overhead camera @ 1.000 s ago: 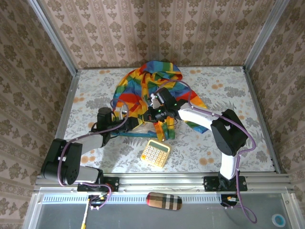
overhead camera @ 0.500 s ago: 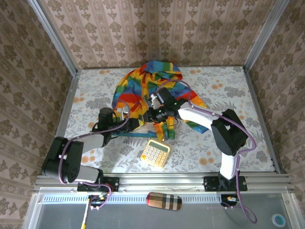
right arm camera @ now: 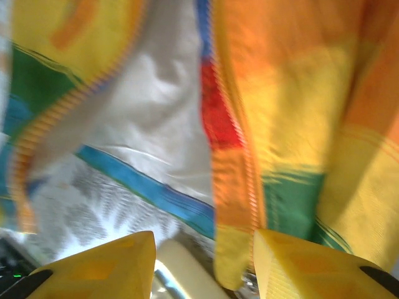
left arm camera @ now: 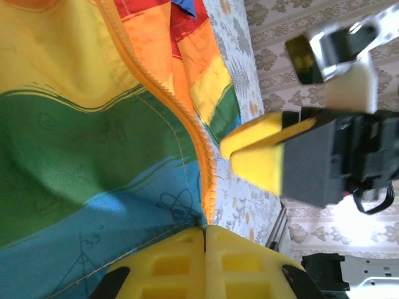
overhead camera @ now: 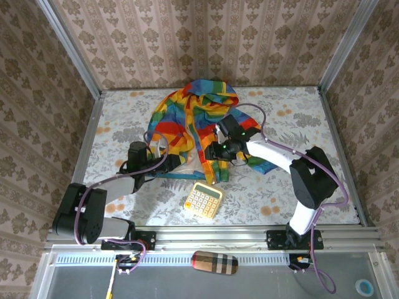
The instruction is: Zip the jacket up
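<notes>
**A:** What lies nearest the arm bases?

**B:** A plaid case (overhead camera: 214, 262) on the near ledge. Just past the rail, a yellow calculator (overhead camera: 203, 200) lies flat on the table (overhead camera: 299, 118), just short of the jacket's bottom hem.

**A:** And the jacket itself?

**B:** The jacket (overhead camera: 187, 115) is spread from the table's middle toward the far wall, hood at the far end, front open enough to show the pale lining (right arm camera: 162, 106).

**A:** What is the left claw doing?

**B:** The left gripper (left arm camera: 205, 240) is pressed closed at the bottom hem. Its 2 yellow pads meet, with the blue hem and the foot of the orange zipper band (left arm camera: 176, 115) pinched between them.

**A:** And the right one?

**B:** The right gripper (right arm camera: 202, 261) hangs above the jacket front, just past the left one, jaws spread apart. The other zipper edge, an orange and yellow strip, runs down into the gap between its 2 fingers (right arm camera: 93, 265), but nothing is clamped. That view is blurred, so whether the strip touches a finger I cannot tell.
</notes>
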You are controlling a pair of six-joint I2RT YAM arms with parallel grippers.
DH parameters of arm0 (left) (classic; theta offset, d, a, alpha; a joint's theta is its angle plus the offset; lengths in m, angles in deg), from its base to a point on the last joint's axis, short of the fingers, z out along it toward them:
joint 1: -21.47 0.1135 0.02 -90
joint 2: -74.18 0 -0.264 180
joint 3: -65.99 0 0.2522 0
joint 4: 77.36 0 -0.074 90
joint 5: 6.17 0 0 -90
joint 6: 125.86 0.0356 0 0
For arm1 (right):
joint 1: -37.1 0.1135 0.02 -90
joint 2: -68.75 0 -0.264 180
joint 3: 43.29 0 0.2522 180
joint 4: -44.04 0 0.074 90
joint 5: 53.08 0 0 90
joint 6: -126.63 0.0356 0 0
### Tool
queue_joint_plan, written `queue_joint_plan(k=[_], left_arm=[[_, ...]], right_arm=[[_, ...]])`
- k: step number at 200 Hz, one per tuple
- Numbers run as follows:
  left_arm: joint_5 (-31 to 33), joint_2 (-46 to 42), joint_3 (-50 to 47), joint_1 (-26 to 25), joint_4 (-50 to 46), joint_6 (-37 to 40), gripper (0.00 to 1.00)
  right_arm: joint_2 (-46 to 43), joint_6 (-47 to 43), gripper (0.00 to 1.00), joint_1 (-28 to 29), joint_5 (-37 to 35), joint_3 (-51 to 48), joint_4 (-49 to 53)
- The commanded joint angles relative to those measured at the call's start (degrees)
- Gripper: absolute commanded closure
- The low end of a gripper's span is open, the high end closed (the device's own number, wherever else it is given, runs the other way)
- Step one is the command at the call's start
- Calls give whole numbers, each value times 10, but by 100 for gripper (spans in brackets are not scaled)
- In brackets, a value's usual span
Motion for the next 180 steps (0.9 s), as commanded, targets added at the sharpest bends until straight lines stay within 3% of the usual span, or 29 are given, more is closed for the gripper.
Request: queue_joint_plan(k=[1, 27, 69, 81, 119, 137, 180], left_arm=[[26, -10, 14, 2, -46, 42, 100], [30, -1, 19, 1, -48, 45, 100], [22, 23, 18, -4, -28, 38, 100], [25, 26, 16, -7, -24, 37, 100], [31, 34, 13, -12, -21, 41, 100], [32, 38, 14, -12, -20, 42, 100], [30, 45, 19, -12, -18, 44, 100]], right_arm=[[25, -18, 54, 24, -42, -11, 53], [62, -19, 44, 42, -90, 8, 79], [126, -30, 46, 54, -115, 50, 111], [132, -32, 52, 57, -118, 55, 112], [114, -37, 88, 57, -140, 51, 106], [101, -42, 95, 57, -149, 53, 108], [77, -43, 99, 57, -153, 64, 113]])
